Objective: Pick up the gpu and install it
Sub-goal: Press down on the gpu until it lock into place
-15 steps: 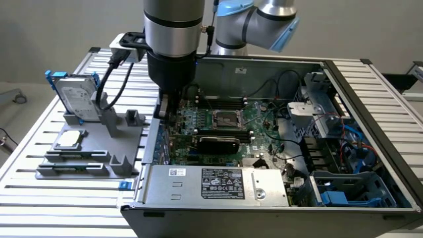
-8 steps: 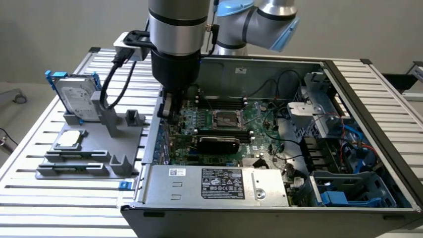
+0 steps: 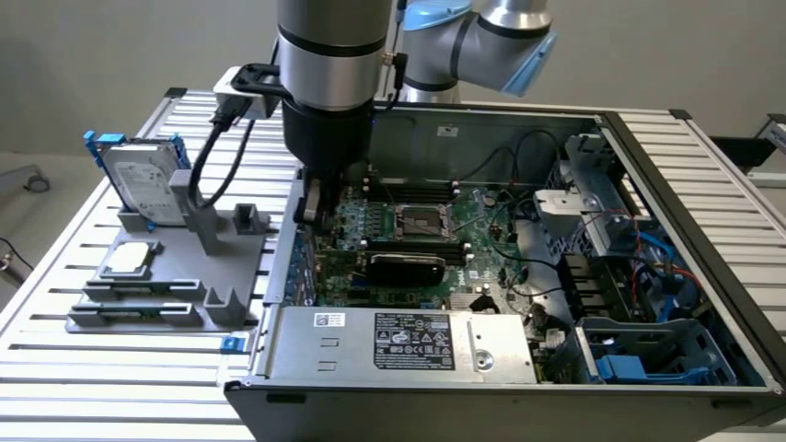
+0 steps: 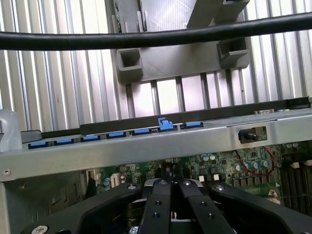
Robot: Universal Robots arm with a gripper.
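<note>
Even, soft daylight-like light fills the exterior view, bright on the slatted table and the pale wall at the top; shadows are faint, deepest inside the computer case at right. In the wrist view the slats glare almost white at upper centre, the black cable across the top is soft and blurred, and the dark gripper at the bottom is underexposed

Robot arms: one
Open computer cases: one
Hard drives: one
Grey holders: one
GPUs: one
</note>
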